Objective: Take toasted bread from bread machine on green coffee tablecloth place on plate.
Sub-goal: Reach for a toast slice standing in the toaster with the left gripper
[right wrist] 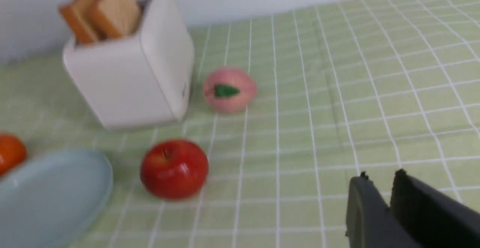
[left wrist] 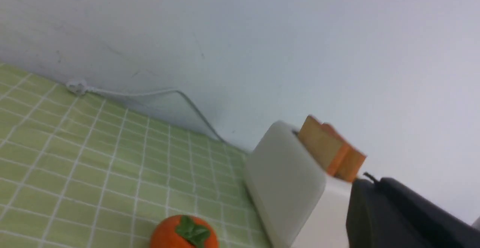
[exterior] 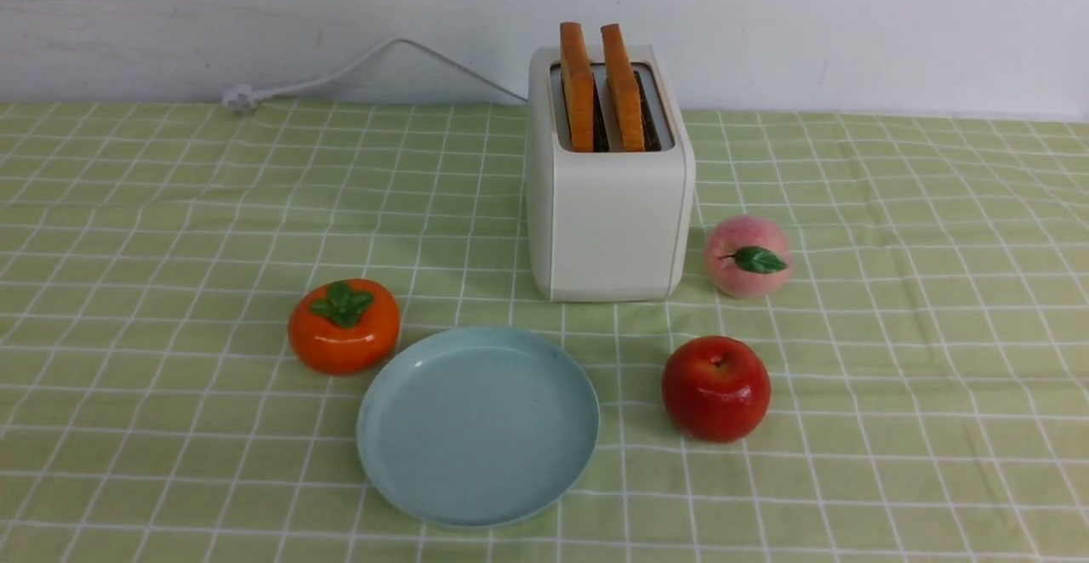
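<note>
Toasted bread (exterior: pixel 578 91) stands as two upright slices in the slots of the bread machine (exterior: pixel 606 223), upper parts sticking clear above its top, a narrow gap between them. Neither slice is on the plate (exterior: pixel 476 427) yet, so the task looks to be at its start. The right gripper (right wrist: pixel 378 180) holds nothing, its fingers drawn together with only a slit between; the toast lies well ahead of it and off toward the robot's left, past the red apple (right wrist: pixel 174 168) and the peach (right wrist: pixel 229 89). The left gripper (left wrist: pixel 375 180) seems drawn together too and empty, with the toast ahead of it and the persimmon (left wrist: pixel 184 233) on the nearer side. The plate sits on the green coffee tablecloth (exterior: pixel 893 333) just in front of the machine, closer to both grippers than the toast. Each slice is probably light, stiff and dry, with a crust that may crumble or crack under a hard squeeze. The best hold is likely across the broad flat faces of the exposed upper part, jaws opened first, one finger going down the gap between the slices, then a straight lift so the slice does not catch in the slot.
</note>
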{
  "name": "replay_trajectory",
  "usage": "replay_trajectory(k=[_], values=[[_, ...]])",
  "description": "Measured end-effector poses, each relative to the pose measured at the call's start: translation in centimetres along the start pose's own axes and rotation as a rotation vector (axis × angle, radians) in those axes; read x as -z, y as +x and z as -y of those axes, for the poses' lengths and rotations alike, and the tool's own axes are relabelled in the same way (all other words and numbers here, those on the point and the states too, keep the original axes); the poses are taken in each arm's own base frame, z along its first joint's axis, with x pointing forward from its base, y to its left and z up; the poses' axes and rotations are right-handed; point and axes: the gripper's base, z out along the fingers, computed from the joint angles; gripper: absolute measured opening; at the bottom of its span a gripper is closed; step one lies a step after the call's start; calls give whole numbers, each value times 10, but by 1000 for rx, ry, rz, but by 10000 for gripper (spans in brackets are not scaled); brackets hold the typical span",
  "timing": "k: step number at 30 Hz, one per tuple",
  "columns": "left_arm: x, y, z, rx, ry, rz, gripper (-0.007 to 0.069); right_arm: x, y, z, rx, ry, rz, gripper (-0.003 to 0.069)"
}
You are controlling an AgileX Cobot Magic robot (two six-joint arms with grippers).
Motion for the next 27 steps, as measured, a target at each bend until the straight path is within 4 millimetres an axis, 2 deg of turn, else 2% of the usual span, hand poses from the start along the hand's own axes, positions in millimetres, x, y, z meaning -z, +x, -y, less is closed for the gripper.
replay_trajectory(k=[2,3,4,8,9,11,13,14,15,17,20,24,25,26,27], values=[[-20,-6,3,-63,-29,-58,-13,-2,-15,-6,59,-36,-79,77],[-24,-7,3,-70,-35,-71,-13,-2,-16,-6,61,-41,-85,76],[-44,-11,4,-120,-56,-123,-13,-5,-27,-12,68,-85,-123,66],[-80,-16,9,-163,-65,-222,-13,-13,-37,-18,72,-146,-142,57],[-101,-18,16,-180,-41,-275,-13,-18,-38,-20,91,-172,-149,55],[-121,-18,26,-197,-1,-319,-13,-22,-40,-23,110,-201,-147,55],[-141,-13,46,-233,79,-358,-13,-26,-43,-27,137,-239,-121,55],[-145,-12,48,-237,84,-360,-13,-26,-43,-28,138,-241,-118,55],[-150,-9,57,-257,117,-368,-13,-26,-44,-29,138,-252,-102,55],[-175,8,90,-325,208,-380,-13,-26,-51,-32,123,-272,-37,55],[-201,29,119,-380,239,-351,-13,-25,-57,-33,95,-277,28,55],[-230,48,134,-374,202,-318,0,-22,-61,-36,85,-305,76,55],[-245,56,137,-360,171,-308,31,-20,-62,-38,86,-327,90,55],[-246,55,137,-355,170,-300,36,-20,-62,-38,86,-335,93,55],[-259,66,137,-345,146,-308,78,-16,-62,-41,93,-363,107,55]])
